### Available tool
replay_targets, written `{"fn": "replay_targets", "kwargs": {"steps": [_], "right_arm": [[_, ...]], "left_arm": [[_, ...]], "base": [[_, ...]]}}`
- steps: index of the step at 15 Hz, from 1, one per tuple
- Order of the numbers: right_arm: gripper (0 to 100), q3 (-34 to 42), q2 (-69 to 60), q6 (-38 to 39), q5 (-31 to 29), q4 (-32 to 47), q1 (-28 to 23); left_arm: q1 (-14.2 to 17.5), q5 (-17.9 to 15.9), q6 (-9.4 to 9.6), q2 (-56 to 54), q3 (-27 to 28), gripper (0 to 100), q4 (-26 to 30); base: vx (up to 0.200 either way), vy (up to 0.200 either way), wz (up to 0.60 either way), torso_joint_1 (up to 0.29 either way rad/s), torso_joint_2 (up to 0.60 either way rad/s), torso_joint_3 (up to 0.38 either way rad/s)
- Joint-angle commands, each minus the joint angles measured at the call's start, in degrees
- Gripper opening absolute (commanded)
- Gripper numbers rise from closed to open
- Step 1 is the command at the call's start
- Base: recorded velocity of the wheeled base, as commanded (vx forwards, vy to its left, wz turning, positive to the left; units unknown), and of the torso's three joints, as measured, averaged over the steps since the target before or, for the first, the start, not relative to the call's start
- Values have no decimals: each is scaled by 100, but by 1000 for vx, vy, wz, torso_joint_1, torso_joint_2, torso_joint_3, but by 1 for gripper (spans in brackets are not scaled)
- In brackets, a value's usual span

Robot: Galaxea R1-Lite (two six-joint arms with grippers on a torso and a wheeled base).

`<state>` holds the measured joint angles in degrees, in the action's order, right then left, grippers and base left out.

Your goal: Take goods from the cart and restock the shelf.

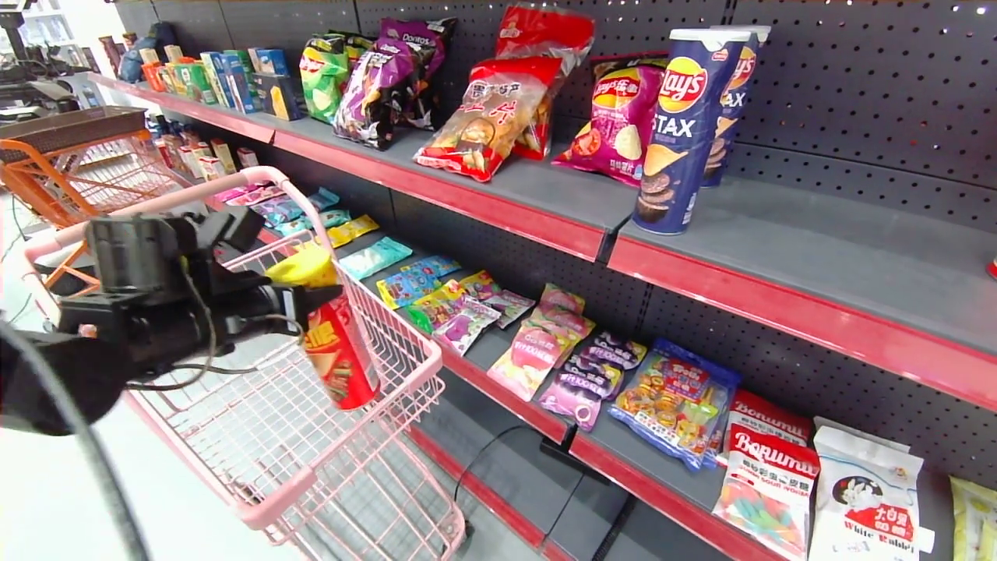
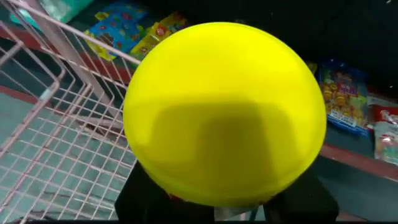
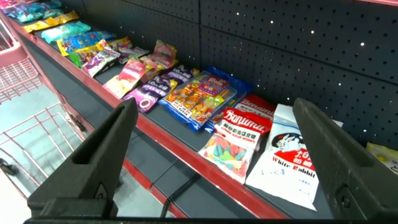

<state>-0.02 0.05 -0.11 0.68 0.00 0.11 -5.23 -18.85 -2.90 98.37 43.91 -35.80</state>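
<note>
Your left gripper [image 1: 308,300] pinches the red chip can [image 1: 340,354] under its yellow lid, over the pink cart [image 1: 273,502]; right gripper [image 3: 214,165] spread.

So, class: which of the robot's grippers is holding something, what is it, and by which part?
The left gripper holds the red can near its top, just below the yellow lid. The right gripper is open and holds nothing.
</note>
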Motion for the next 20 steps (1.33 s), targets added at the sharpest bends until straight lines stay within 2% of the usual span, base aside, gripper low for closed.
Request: {"fn": "replay_targets", "kwargs": {"steps": [1,4,6,7,9,10,11,12,16,18,20], "right_arm": [[100,2,4,11,2,0,-2],[100,2,4,2,2,0,7],[100,2,4,2,2,0,-2],[100,2,4,2,2,0,-2],[100,2,4,11,2,9,-2],[100,2,4,11,2,0,-2],[100,-6,4,11,2,0,7],[100,2,4,11,2,0,-2],[100,-6,4,2,2,0,-2],[100,-6,4,2,2,0,-2],[100,-6,4,2,2,0,-2]], "left_arm": [[171,-31,-9,-3227,469,0,2359],[154,-23,18,-5257,417,0,4125],[163,30,18,-6286,294,0,4846],[180,136,26,-6664,144,0,4969],[180,689,62,-7103,-225,0,4995],[171,1182,185,-7235,-322,0,4987],[171,1489,317,-7297,-322,0,4978],[171,1559,413,-7358,-331,0,4978],[154,1533,431,-7446,-339,0,4987],[154,1524,650,-7639,-454,0,5083],[154,1524,686,-7771,-638,0,5092]], "base": [[0,0,0,0,0,0],[0,0,0,0,0,0],[0,0,0,0,0,0],[0,0,0,0,0,0],[0,0,0,0,0,0],[0,0,0,36,-144,-85],[0,0,0,95,-320,-207],[0,0,0,139,-417,-266],[0,0,0,187,-513,-326],[0,0,0,220,-571,-354],[0,0,0,241,-601,-359]]}}
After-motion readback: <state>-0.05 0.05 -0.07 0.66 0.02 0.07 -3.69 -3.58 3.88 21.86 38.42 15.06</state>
